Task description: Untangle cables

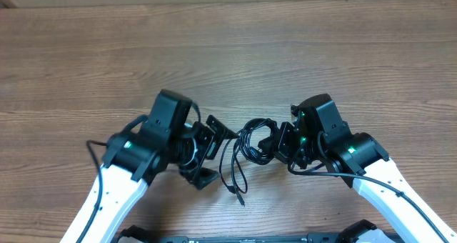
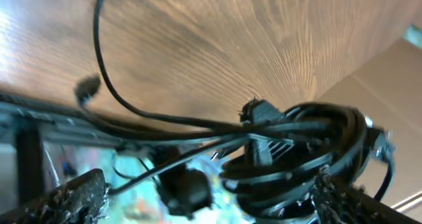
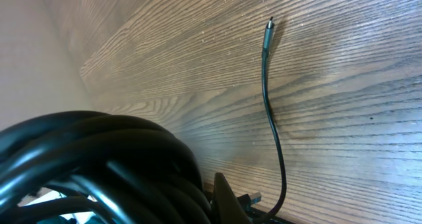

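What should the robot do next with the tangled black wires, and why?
Probably close the open left gripper on the loose strands of the thin black cables and ease them away. The shut right gripper seems to hold the coiled part, and the strands hang right by the left one's open jaws.

From above, the cables [image 1: 243, 151] bunch between the left gripper [image 1: 214, 154] and the right gripper [image 1: 275, 146] so tightly that no single cord can be followed, and their plug ends are too small to read; the left arm [image 1: 107, 193] and the right arm [image 1: 396, 189] run off the bottom edge; the left wrist view is blurred throughout, its fingers [image 2: 72, 197] cut by the lower edge, a plug end [image 2: 86, 87] smeared to a dark blob; in the right wrist view the coil [image 3: 99, 158] fills the corner, cropped left and below, hiding the fingers there; the thin cord [image 3: 266, 105] leaves the frame at the bottom.
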Robot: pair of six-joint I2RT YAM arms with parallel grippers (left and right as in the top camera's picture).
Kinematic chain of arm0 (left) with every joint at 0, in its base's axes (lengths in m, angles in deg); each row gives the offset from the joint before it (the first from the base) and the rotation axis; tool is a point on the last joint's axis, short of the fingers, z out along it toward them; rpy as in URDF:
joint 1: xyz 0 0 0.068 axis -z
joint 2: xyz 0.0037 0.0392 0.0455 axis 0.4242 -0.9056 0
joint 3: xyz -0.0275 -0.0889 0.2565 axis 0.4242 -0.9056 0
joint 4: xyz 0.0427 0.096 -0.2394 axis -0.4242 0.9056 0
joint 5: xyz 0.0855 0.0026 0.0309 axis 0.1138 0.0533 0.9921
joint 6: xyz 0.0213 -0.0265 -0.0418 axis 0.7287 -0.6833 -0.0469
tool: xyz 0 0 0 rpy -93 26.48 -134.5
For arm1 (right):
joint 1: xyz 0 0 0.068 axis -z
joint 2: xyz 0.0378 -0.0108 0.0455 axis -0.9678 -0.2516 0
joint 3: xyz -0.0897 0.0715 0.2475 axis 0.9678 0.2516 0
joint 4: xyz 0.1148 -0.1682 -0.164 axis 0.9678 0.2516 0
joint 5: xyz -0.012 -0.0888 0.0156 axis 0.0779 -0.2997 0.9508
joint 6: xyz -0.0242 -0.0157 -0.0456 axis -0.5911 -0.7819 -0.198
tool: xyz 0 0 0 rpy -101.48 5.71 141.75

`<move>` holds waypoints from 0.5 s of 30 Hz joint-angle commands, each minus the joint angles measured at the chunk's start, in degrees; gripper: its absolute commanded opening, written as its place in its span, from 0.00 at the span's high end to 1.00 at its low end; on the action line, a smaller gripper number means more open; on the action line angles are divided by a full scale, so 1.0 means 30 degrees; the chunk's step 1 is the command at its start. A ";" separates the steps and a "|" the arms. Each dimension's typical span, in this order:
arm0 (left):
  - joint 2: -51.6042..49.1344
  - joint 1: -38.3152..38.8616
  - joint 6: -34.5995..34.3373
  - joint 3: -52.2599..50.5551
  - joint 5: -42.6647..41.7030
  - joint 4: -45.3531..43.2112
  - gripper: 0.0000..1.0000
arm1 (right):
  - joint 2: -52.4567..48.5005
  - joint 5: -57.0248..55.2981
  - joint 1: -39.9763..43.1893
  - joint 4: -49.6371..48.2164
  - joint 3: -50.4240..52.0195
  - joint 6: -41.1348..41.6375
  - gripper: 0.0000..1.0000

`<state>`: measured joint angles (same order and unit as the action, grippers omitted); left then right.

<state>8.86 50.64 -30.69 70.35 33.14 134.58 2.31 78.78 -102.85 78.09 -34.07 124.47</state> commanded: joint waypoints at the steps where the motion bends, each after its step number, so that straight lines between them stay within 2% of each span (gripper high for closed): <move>1: -0.1246 0.0138 -0.3949 -0.0036 -0.2499 -0.0597 0.01 | 0.0197 0.0379 0.0000 0.0117 -0.0510 -0.0189 0.96; 4: -0.2594 0.0146 -0.5574 -0.0036 -0.3126 -0.1464 0.00 | 0.0197 0.0386 0.0000 0.0313 -0.0510 -0.0189 0.96; 8: -0.4022 0.0153 -0.5639 -0.0036 -0.2856 -0.2820 0.01 | 0.0197 0.0379 -0.0124 0.0444 -0.0510 -0.0189 0.96; 12: -0.5260 0.0393 -0.5639 -0.0036 -0.2936 -0.4197 0.07 | 0.0197 0.0379 -0.0561 0.0277 -0.0510 -0.0204 0.96; 15: -0.6033 0.0612 -0.5639 -0.0036 -0.2820 -0.4532 0.06 | 0.0350 0.0386 -0.0831 -0.0131 -0.0517 -0.0386 0.96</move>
<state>-6.72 51.03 -46.19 70.35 25.40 121.38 2.31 78.06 -104.12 79.11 -34.07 124.29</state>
